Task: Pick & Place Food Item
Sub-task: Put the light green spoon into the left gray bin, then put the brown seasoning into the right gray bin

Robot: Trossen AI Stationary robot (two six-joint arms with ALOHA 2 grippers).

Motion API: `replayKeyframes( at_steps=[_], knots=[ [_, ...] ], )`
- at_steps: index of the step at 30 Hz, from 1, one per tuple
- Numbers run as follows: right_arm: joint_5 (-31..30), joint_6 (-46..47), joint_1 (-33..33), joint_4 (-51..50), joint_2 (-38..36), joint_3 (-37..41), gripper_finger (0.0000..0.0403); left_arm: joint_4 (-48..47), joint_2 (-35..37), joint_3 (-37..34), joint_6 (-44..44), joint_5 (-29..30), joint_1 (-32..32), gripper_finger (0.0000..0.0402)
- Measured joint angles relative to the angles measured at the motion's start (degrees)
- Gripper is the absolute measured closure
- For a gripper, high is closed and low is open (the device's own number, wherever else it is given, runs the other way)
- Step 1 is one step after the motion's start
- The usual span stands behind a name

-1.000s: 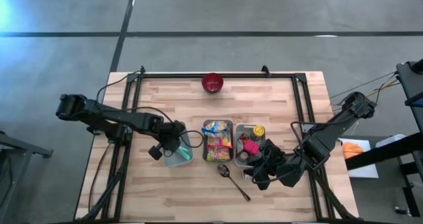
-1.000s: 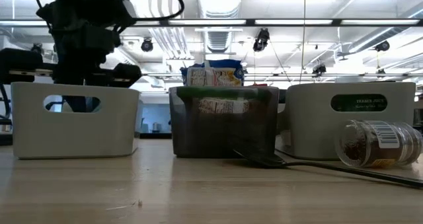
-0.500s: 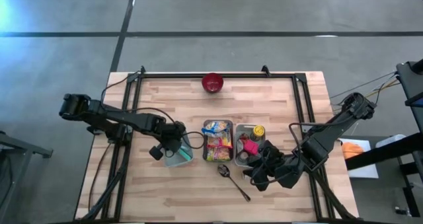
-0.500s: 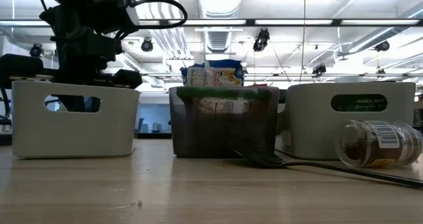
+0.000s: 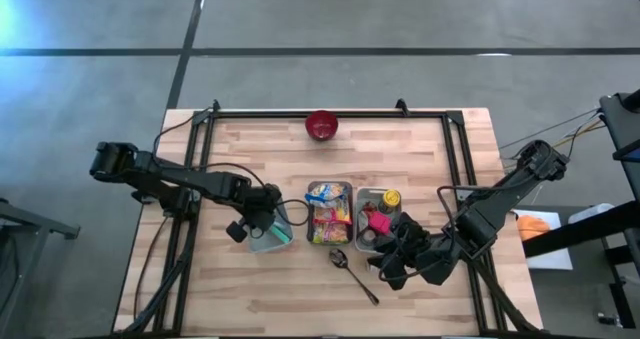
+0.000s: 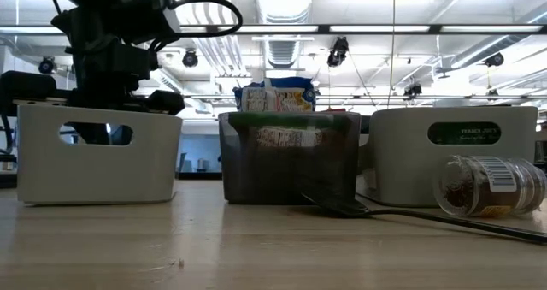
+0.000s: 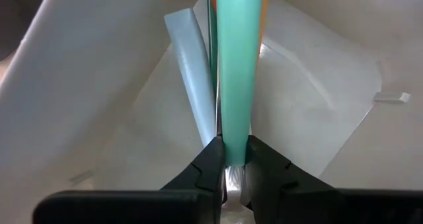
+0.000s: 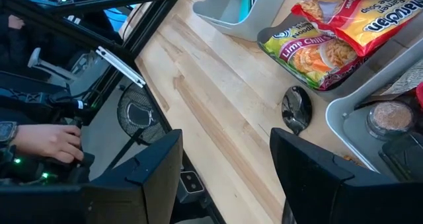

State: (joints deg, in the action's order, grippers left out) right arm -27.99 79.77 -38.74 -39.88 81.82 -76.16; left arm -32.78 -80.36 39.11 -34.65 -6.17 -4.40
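Landmark: grey snack bin [image 5: 330,213] at the middle of the counter [image 5: 260,289], holding bright noodle packets [image 8: 350,32].
Left fingers: left gripper [image 5: 268,222] is down inside the white bin [image 5: 268,231] just left of the grey snack bin, closed on a teal-handled utensil.
Utensil's handle [image 7: 236,65]: smooth, teal, with metal below it, standing upright in the white bin; pinched at its end.
Change: the left arm sits slightly lower over the white bin than a second ago; the utensil hasn't shifted.
Spoon [image 5: 352,273]: lies in front of the grey snack bin.
Right fingers: right gripper [image 5: 392,263] rests right of the spoon, spread apart, empty.
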Motion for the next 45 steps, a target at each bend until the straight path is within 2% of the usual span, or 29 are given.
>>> replayKeyframes(
  at_steps=[34, 38, 45],
  knots=[
    [0.0, 0.2, 0.0, 0.4, 0.0, 0.0, 0.0178, 0.3, 0.0, 0.0, 0.2, 0.0, 0.0, 0.0339],
    [0.0, 0.2, 0.0, 0.4, 0.0, 0.0, 0.0178, 0.3, 0.0, 0.0, 0.6, 0.0, 0.0, 0.0312],
    [0.0, 0.2, 0.0, 0.5, 0.0, 0.0, 0.0178, 0.0, -0.1, 0.4, 0.4, 0.1, 0.0, 0.0232]
  ],
)
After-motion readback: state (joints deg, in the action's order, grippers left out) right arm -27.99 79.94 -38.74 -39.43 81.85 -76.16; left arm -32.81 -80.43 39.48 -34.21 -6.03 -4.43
